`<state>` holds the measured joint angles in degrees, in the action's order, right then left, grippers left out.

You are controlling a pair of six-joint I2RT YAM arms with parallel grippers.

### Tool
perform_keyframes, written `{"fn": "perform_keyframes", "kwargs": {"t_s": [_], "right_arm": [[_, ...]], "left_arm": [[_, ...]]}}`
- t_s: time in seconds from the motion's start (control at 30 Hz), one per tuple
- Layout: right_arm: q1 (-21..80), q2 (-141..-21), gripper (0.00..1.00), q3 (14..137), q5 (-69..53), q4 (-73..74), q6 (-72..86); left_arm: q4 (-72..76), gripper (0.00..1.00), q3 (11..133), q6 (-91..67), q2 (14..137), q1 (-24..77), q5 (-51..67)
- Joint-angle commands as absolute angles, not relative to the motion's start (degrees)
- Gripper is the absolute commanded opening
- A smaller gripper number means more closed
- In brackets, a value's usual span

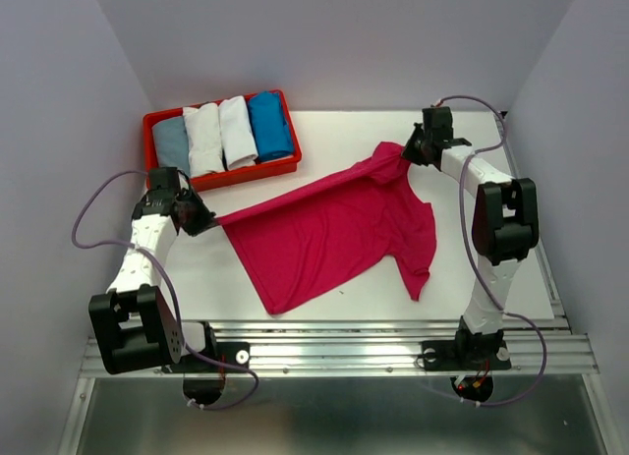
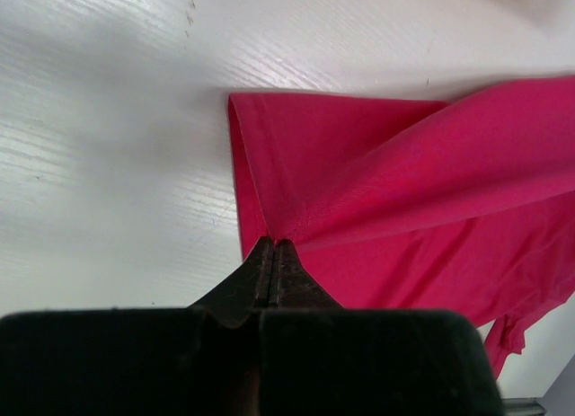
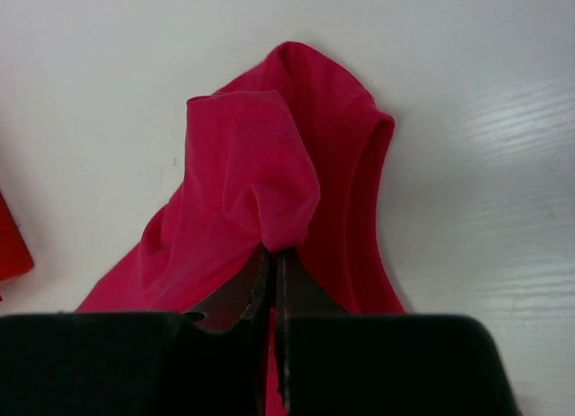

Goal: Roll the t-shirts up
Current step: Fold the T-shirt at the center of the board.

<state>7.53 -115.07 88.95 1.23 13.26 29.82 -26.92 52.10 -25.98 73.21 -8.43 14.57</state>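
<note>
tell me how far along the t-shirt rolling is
Done: four rolled cloth t-shirts, one grey-blue, two white, one bright blue, lie in the red plastic tray. In hand: the magenta-pink cloth t-shirt lies unrolled on the white table, left gripper and right gripper both shut on it. Left: rolling it.

Left wrist view: the magenta t-shirt (image 2: 404, 200) runs off the frame at 3 o'clock. Its pinched edge disappears between the closed jaws of the left gripper (image 2: 274, 252), whose body is a dark blur across 6 o'clock.

Right wrist view: the red tray (image 3: 11, 241) is cut to a sliver at 9 o'clock. The right gripper (image 3: 274, 259) hides the cloth beneath its body.

Top view: both grippers' fingertips are closed on the magenta t-shirt.
</note>
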Motion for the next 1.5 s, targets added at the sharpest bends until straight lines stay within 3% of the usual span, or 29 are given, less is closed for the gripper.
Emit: {"fn": "perform_keyframes", "kwargs": {"t_s": [0.0,0.7,0.87,0.93,1.03,1.07,1.1,1.17,1.27,1.47], "right_arm": [[6.77,-112.76,0.01,88.86,4.3,16.69,30.15],[6.24,-111.88,0.05,83.85,12.04,21.71,29.27],[5.71,-113.11,0.22,85.16,11.6,21.62,29.44],[5.71,-113.38,0.24,85.17,11.51,21.62,29.27],[5.71,-113.29,0.37,84.99,11.86,21.71,28.92],[5.71,-112.77,0.47,84.82,12.3,21.62,28.65],[5.71,-112.42,0.51,84.81,12.39,21.62,28.57],[5.71,-111.1,0.58,84.99,12.48,21.71,28.48],[5.71,-109.69,0.61,85.95,11.87,21.53,28.21],[6.23,-108.81,0.58,88.5,6.6,20.92,27.16]], "left_arm": [[-27.6,0.0,50.54,-25.66,70.14,-8.26,14.06],[-27.95,0.0,48.34,-26.72,69.17,-5.72,15.47],[-28.74,0.0,47.11,-27.33,69.0,-4.57,15.9],[-29.18,0.0,46.23,-27.25,68.73,-4.22,17.31],[-30.76,0.22,45.53,-27.07,67.86,-3.17,20.82],[-31.11,0.47,45.53,-26.64,67.24,-2.64,22.14],[-31.64,0.56,46.22,-26.02,66.98,-2.46,22.84],[-33.83,0.59,48.06,-24.79,66.71,-2.37,22.24],[-35.25,0.59,53.51,-22.94,67.23,-2.37,19.34],[-30.07,0.46,59.5,-23.11,73.63,-2.29,17.22]]}}
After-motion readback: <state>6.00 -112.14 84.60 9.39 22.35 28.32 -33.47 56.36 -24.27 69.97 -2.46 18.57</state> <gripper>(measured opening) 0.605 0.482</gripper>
